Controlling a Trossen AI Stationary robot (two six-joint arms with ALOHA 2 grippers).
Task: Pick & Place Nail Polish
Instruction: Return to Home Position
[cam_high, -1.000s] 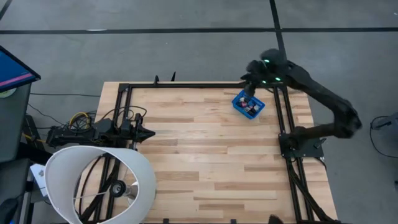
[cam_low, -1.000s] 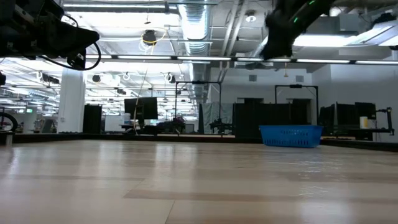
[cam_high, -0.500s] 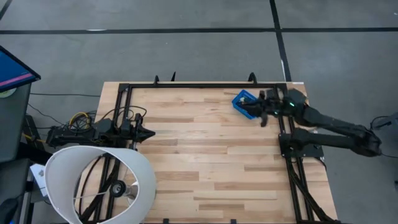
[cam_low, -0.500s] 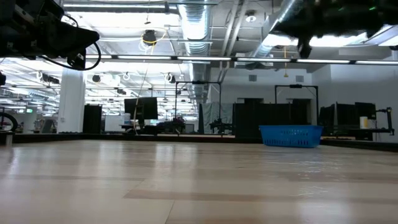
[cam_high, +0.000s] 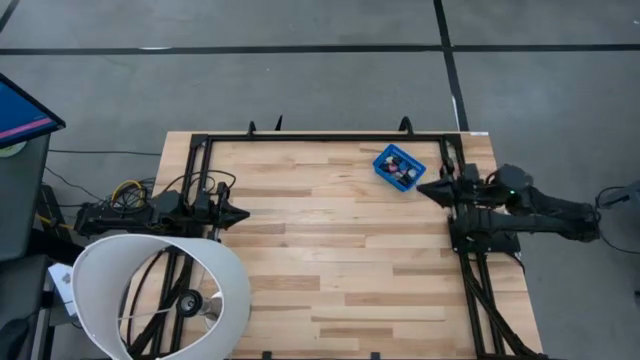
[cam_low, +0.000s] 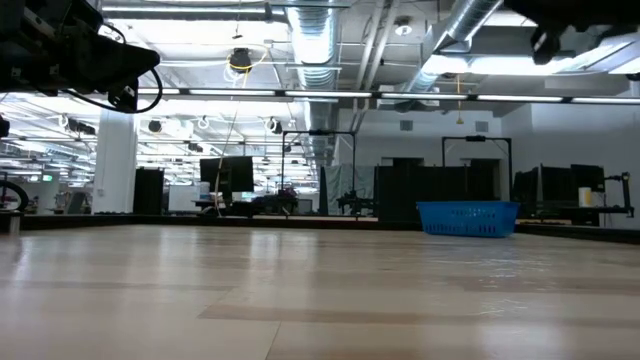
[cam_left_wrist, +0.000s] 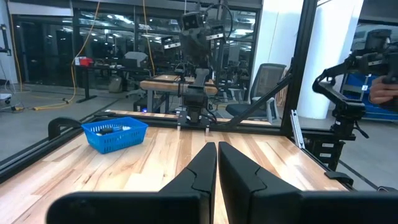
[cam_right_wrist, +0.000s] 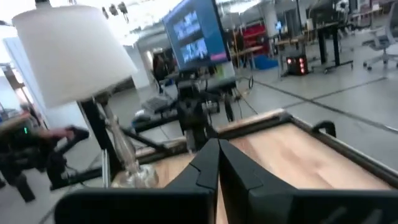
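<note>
The blue bin (cam_high: 399, 168) stands on the far right part of the wooden table; it also shows in the low view (cam_low: 468, 218) and the left wrist view (cam_left_wrist: 115, 134). Small nail polish bottles (cam_high: 401, 172) lie inside it. My right gripper (cam_high: 422, 187) hovers level just near-side and right of the bin, shut and holding nothing; its closed fingers (cam_right_wrist: 214, 163) point across the table. My left gripper (cam_high: 243, 212) waits at the table's left side, shut (cam_left_wrist: 217, 152) and pointing level toward the right.
A lamp with a white shade (cam_high: 160, 290) stands at the near left corner. Black frame rails (cam_high: 325, 137) run along the far, left and right sides of the table. Bare wood (cam_high: 340, 260) fills the middle and near part.
My right gripper has drawn back from above the blue bin toward the table's right and near side, sinking a little. It has tipped from pointing down into the bin to pointing level across the table. The bin has stayed in place.
</note>
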